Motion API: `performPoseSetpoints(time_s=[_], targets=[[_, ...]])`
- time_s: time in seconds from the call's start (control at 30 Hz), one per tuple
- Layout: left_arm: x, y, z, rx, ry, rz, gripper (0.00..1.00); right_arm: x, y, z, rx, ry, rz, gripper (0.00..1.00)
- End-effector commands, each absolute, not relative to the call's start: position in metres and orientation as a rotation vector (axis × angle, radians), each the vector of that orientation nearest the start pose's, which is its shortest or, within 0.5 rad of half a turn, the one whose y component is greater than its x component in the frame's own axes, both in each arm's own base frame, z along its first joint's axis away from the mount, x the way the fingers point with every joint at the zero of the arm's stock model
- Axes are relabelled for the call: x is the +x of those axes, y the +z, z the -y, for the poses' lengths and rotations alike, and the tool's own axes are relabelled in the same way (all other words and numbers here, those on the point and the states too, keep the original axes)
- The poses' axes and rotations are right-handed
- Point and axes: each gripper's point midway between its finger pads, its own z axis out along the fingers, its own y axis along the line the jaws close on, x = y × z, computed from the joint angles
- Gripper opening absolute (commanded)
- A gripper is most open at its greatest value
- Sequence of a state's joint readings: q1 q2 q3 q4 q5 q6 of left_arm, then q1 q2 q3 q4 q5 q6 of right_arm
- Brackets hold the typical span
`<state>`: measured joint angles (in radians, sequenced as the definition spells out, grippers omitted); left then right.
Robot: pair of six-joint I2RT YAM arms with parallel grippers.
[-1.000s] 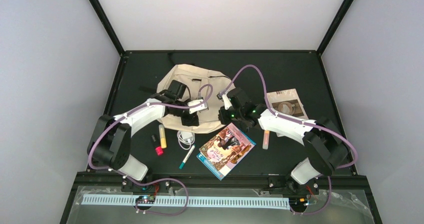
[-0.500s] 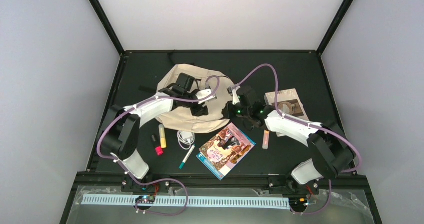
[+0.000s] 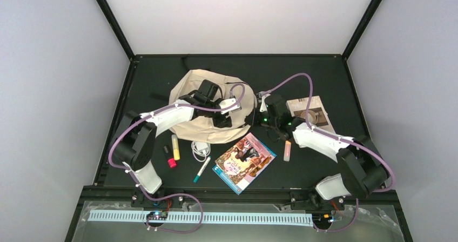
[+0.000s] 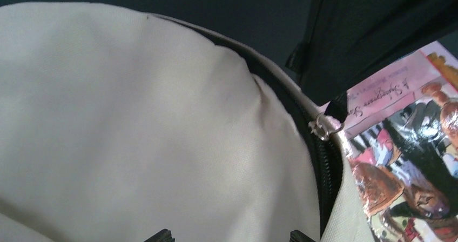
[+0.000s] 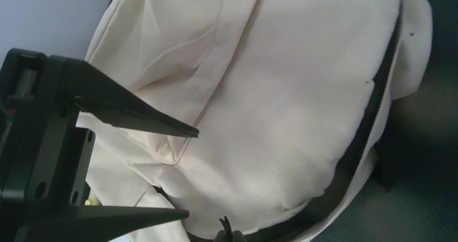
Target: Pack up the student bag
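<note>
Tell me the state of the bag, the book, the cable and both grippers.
Bag: lying flat; cannot tell whether the zipper is open or shut.
Book: closed, lying cover up.
Cable: coiled.
Left gripper: open, empty, over the bag.
Right gripper: shut, holding the zipper pull, facing the bag.

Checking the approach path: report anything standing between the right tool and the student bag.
Nothing visible does. The right tool is shut, its fingers pointing at the student bag, with only bare cream fabric and the dark zipper ahead of them.
</note>
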<state>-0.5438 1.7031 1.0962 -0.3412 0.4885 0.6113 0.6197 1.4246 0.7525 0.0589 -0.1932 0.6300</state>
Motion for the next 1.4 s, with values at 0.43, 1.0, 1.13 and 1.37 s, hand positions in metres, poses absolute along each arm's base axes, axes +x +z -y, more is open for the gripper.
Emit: performPoseSetpoints(time_s=[0.43,1.0,1.13,1.37], targets=[[0.279,0.091,0.326,1.577,-0.794,-1.85,0.67,0.322,0.13,-0.251,-0.034,0.944,-2.276,0.01],[0.312,0.072,0.339,1.509,-0.687,-1.914,0.52,0.331,0.143,-0.254,-0.038,0.982,-2.257,0.01],[0.303,0.086,0.342,1.524,-0.748,-1.881,0.1,0.335,0.144,-0.245,-0.017,0.952,-2.246,0.01],[0.288,0.11,0.324,1.552,-0.702,-1.892,0.02,0.354,0.158,-0.222,-0.072,0.83,-2.233,0.01]])
